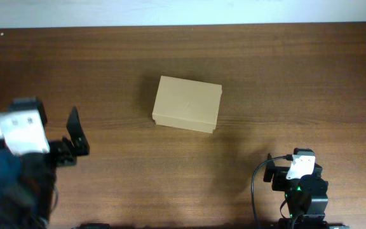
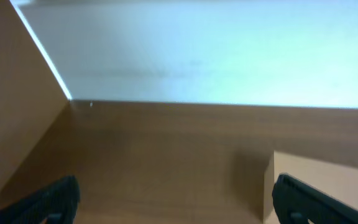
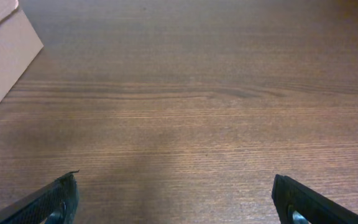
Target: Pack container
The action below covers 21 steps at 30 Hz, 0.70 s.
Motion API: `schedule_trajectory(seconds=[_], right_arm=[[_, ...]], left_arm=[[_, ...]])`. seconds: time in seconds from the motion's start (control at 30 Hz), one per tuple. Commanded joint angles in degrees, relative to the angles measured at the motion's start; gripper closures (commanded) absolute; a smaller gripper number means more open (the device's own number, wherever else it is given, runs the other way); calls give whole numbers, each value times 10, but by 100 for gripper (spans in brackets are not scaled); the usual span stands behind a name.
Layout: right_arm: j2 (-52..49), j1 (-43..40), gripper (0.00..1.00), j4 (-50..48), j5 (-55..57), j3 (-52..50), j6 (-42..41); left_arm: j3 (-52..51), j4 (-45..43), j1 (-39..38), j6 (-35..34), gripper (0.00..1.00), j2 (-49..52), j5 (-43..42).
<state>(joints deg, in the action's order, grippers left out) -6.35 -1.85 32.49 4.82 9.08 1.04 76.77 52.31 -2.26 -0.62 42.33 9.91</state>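
Left gripper (image 2: 176, 202): released, jaws spread wide, nothing between them. It sat high over the table (image 1: 284, 70), aimed at the far pale wall (image 2: 197, 50). A corner of the container (image 1: 187, 104) showed just past its right finger, apart from it.

Right gripper (image 3: 176, 196): also released and empty, with bare wood grain between the fingers (image 3: 58, 199). The container's corner lay at the upper left of its wrist view, well apart.

Overhead: both arms were at the near edge, left arm at the left side, right arm at the lower right. The container lay between and beyond them, near the table's middle, slightly skewed to the edges.

Container: plain tan cardboard box, top face flat and unbroken, so the flap lid looked shut. Hinge side not discernible.

No items for packing were visible in any view.

Judgement: the central placement probably put the box within reach of either arm, and the wide jaws suited an approach rather than a carry. Whether packing was finished or not begun, cannot tell; box contents hidden.
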Motion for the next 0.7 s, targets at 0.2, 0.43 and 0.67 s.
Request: schedule_trajectory(seconds=[0.2,0.43,0.67], right_arm=[[5,-5,1,-2,-1,-5,-7],[5,-5,1,-2,-1,-5,-7],[5,-5,1,-2,-1,-5,-7]], left_arm=[[-294,-170,2,3,0,-206,4],[-430,-224,2,2,0,-295,4],[-525,-280,2,2,0,-341,4]])
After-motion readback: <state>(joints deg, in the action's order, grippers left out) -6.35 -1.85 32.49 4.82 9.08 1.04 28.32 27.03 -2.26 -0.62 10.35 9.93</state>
